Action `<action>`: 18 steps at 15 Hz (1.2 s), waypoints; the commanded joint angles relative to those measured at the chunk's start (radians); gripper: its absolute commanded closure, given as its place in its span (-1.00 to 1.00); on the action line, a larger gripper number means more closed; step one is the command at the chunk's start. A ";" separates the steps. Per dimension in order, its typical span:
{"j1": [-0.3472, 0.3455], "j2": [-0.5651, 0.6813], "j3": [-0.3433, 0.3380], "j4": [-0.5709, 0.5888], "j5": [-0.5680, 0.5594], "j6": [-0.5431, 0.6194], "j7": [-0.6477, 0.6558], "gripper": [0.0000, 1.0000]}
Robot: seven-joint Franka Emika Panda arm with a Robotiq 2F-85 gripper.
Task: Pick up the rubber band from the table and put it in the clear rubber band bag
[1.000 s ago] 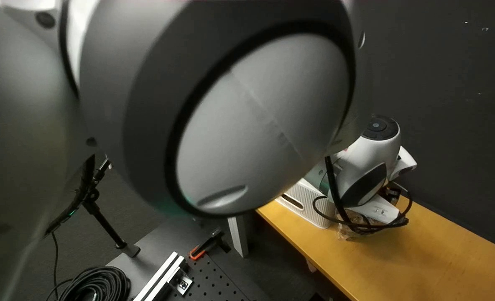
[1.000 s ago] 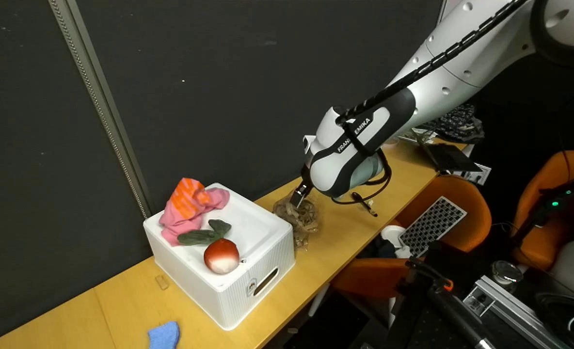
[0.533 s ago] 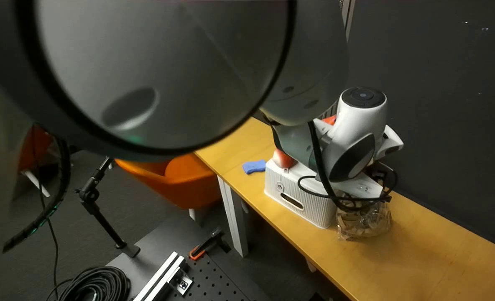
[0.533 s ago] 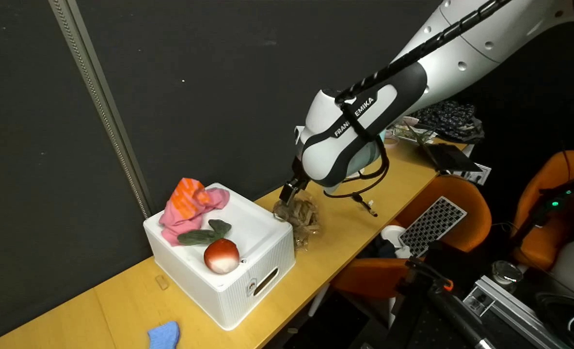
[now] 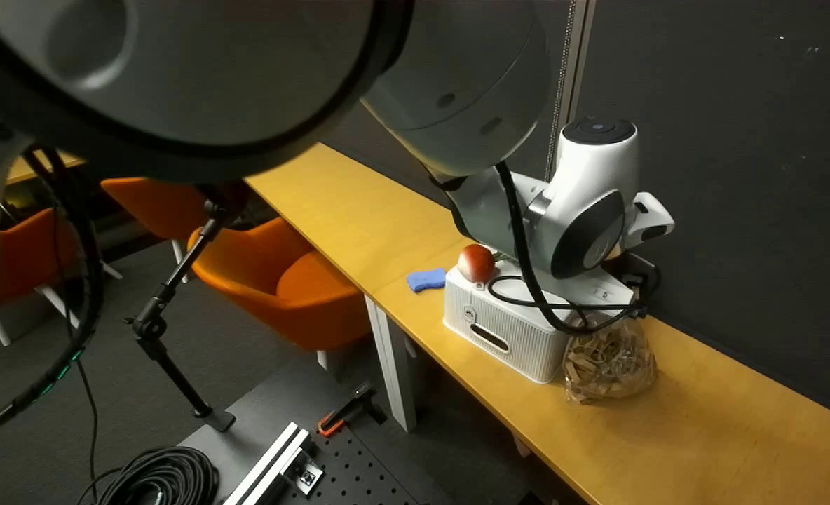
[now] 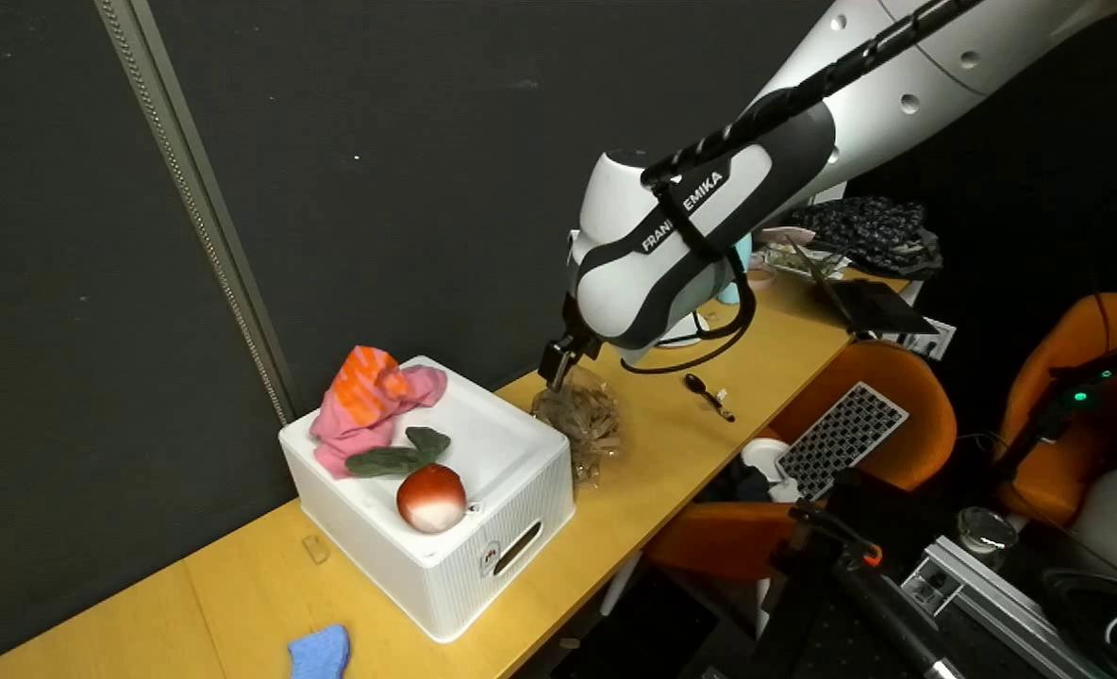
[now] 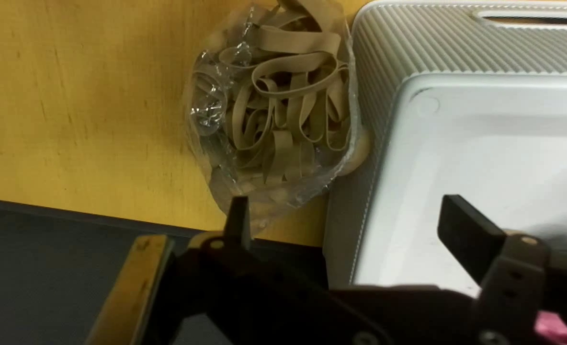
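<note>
The clear rubber band bag [image 5: 608,361] stands on the table [image 5: 723,428], close against the white box. Its open mouth and several tan looped bands inside show in the wrist view [image 7: 288,96]. My gripper [image 7: 343,211] is open, with nothing between its fingertips. It hovers above the bag's wall-side rim and the box's edge. In an exterior view, the gripper [image 6: 560,363] shows just above the bag. A small tan outline, perhaps a rubber band [image 6: 315,549], lies on the table on the far side of the box from the bag; it is too faint to be sure.
The white box [image 6: 521,556] bears a pink-orange cloth [image 6: 370,405], a green item [image 6: 398,457] and a red-white ball [image 6: 431,498]. A blue cloth [image 6: 320,653] lies beyond it. A dark wall [image 6: 426,189] runs along the table. A cable [image 5: 520,238] hangs from the arm.
My gripper has risen from the bag's mouth and shifted toward the box and wall. The bag stays in place and more of it shows. The arm has swung up, uncovering more of the table.
</note>
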 commanded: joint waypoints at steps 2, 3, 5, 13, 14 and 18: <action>0.004 0.064 0.009 0.075 -0.016 0.008 -0.005 -1.00; 0.007 0.072 0.012 0.084 -0.018 0.014 -0.007 -1.00; 0.033 0.077 0.011 0.109 -0.025 -0.010 0.006 -1.00; 0.226 0.146 -0.122 0.449 -0.080 -0.346 0.232 -1.00; 0.209 0.155 -0.109 0.505 -0.091 -0.425 0.257 -1.00; 0.186 0.168 -0.087 0.680 -0.060 -0.742 0.324 -1.00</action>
